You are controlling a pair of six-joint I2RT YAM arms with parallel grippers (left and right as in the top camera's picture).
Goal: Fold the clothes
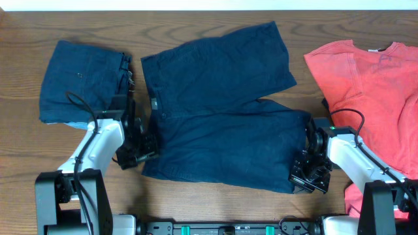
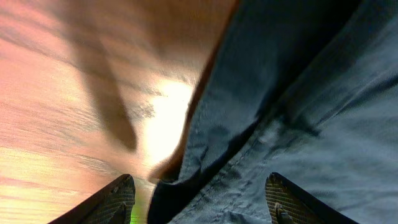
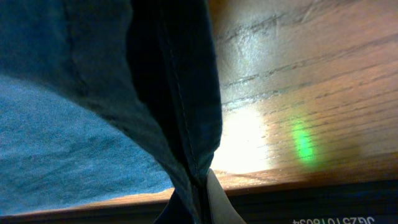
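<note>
The navy shorts (image 1: 222,124) lie opened out flat in the middle of the table (image 1: 19,150), waistband to the left and the two legs running right. The upper leg angles away toward the far edge and the lower leg lies level.

The left gripper (image 1: 145,151) sits at the shorts' near-left corner, just below the waistband. In the left wrist view its two fingers (image 2: 118,198) stand spread wide, with the seamed edge of the cloth running between them. The cloth is straddled, not pinched.

The right gripper (image 1: 305,175) is at the shorts' near-right corner, on the hem of the lower leg. In the right wrist view the fabric rises in a dark stitched ridge that narrows to the bottom of the frame, where the jaws are pressed together on it, so this gripper is pinching the hem.

Left of the shorts, apart from them, lies a folded navy garment (image 1: 81,81). To their right a red T-shirt (image 1: 369,85) lies spread out, reaching the table's right edge — the right arm crosses its near part.
</note>
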